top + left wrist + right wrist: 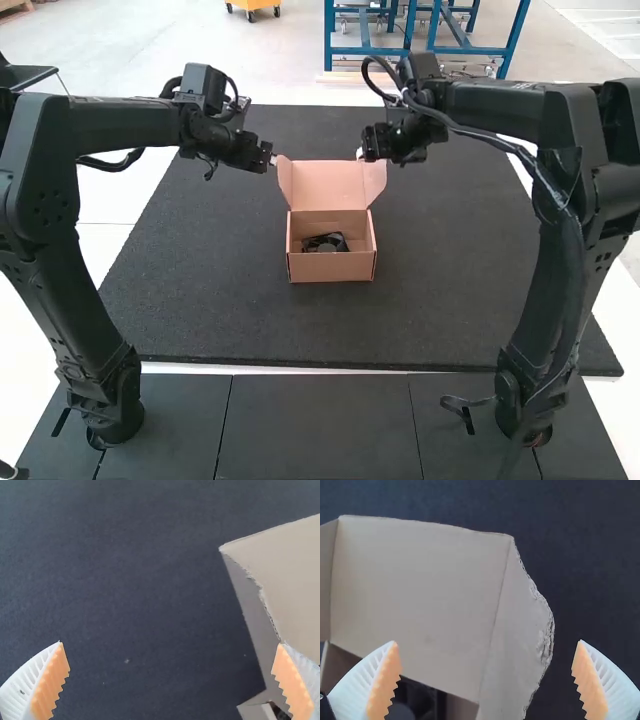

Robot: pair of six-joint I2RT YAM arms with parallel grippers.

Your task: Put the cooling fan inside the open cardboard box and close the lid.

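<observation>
fan (325, 242) in open box (331, 266); left gripper (266, 158), right gripper (364, 148) both wide beside lid (331, 185).

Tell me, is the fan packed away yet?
Halfway. The fan lies inside the box, so that part looks done. The lid stands up, open. The left fingers and right fingers are open at its top corners, holding nothing. Closing the lid is left.

Tan cardboard box (331, 265), black cooling fan (325, 243), dark grey mat (200, 270) (fingers (382, 680) white, ribbed, orange-padded)
</observation>
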